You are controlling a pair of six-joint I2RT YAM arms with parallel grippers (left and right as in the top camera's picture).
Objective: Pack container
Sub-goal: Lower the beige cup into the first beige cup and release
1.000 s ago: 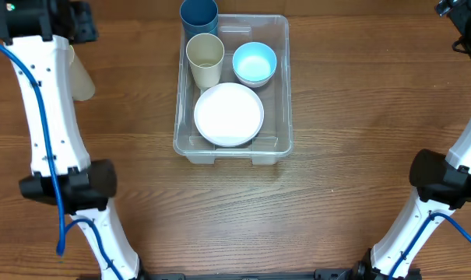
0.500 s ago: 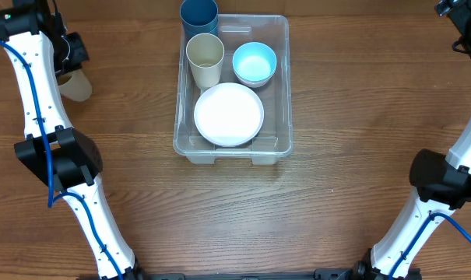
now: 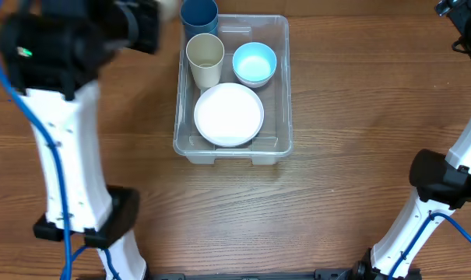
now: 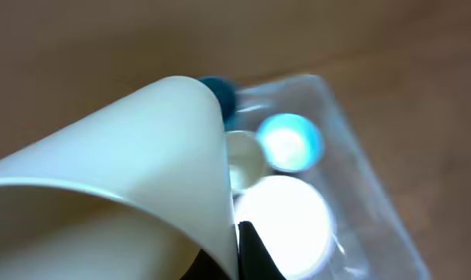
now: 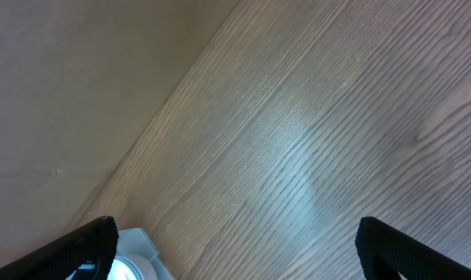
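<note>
Wooden worktop [image 3: 336, 194]: brown grain runs under everything you see, and the container stands on it.
Container [image 3: 285, 93]: a clear plastic bin with rounded corners. It stands upright in the far middle of the worktop, between your two arms. Your left wrist view looks down into it, blurred [image 4: 352, 140].
Teal cup [image 3: 198, 14]: mouth up at the container's far left corner. From overhead you cannot tell whether it stands inside the corner or just outside the wall.
Beige cup [image 3: 205, 58]: upright inside the container against the left wall, just on the near side of the teal cup.
Light blue bowl [image 3: 254, 62]: mouth up inside the container, just beside the beige cup on its right.
White bowl [image 3: 229, 114]: mouth up in the near half of the container, taking up most of its width, with its rim close to the beige cup and the light blue bowl.
Left arm [image 3: 60, 148]: raised close to the overhead camera and blurred, left of the container.
Left hand [image 3: 151, 22]: clenched on the cream cup [image 4: 142, 171]. The cup's pale wall fills the left half of your left wrist view, with two dark fingertips [image 4: 254, 253] showing, one on each side of it. Overhead, only a pale sliver of it [image 3: 169, 6] shows beside the hand, just left of the teal cup.
Right hand [image 5: 235, 225]: released, its fingers [image 5: 87, 245] spread to the lower corners of your right wrist view with bare worktop between them. Overhead it sits in the far right corner, well apart from the container.
</note>
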